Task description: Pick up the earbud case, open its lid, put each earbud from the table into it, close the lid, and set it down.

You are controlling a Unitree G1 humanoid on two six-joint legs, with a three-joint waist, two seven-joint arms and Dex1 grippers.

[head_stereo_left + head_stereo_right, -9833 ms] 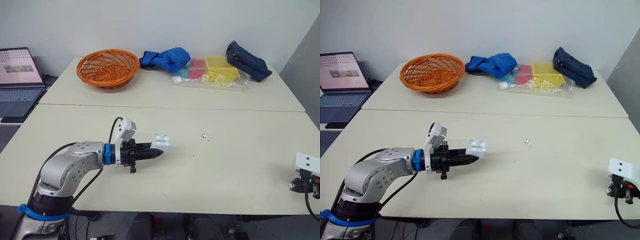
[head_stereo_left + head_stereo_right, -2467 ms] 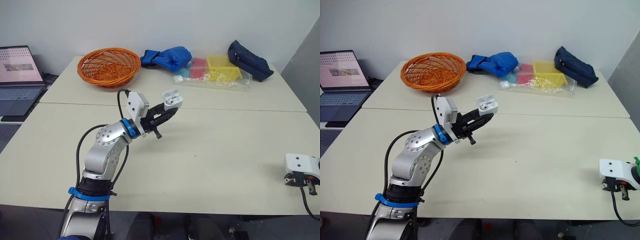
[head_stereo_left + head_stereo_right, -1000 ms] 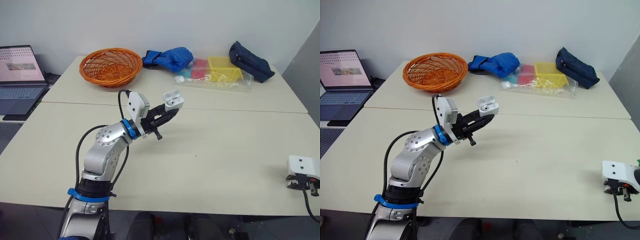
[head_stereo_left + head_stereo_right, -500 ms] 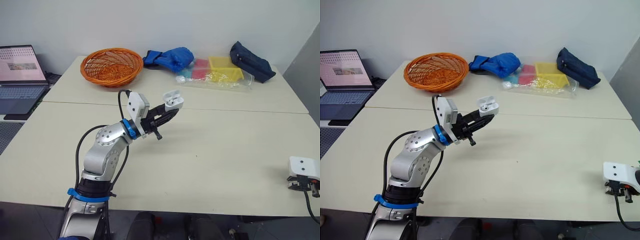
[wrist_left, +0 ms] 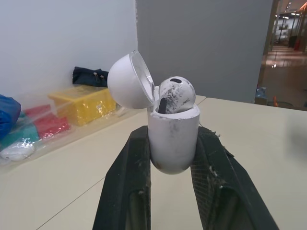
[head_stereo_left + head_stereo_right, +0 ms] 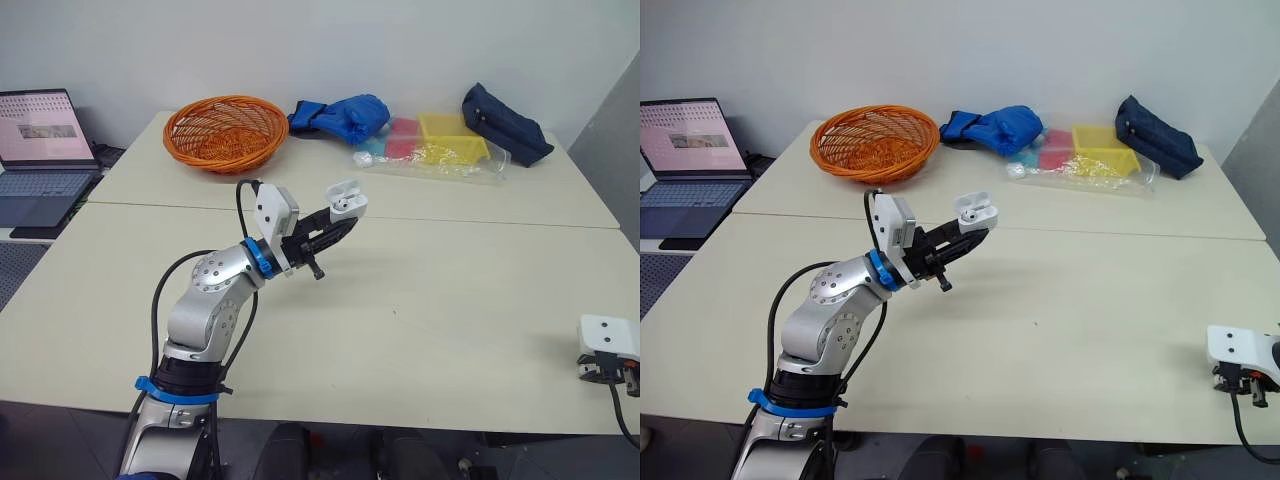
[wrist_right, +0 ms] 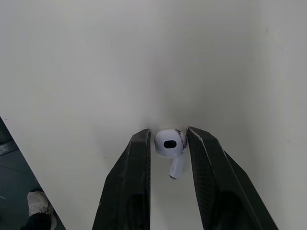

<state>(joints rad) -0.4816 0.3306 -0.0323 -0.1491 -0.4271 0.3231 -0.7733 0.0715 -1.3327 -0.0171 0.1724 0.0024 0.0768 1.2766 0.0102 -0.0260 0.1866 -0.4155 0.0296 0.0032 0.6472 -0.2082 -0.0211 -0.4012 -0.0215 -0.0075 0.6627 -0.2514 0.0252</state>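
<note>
My left gripper is shut on the white earbud case and holds it up above the middle left of the table. In the left wrist view the case stands upright between the two black fingers. Its lid is swung open, and one earbud sits in it. My right gripper hangs over the table's near right edge, its fingers closed on the second white earbud, whose stem points back toward the wrist. From the head, that right gripper shows under its white camera block.
Along the far table stand an orange wicker basket, a blue bag, a clear bag with yellow and red boxes and a navy pouch. An open laptop sits at the far left.
Since about ten seconds ago the left arm has lifted the case higher above the table and the loose earbud has left the tabletop. Over the last second both arms hold still.
</note>
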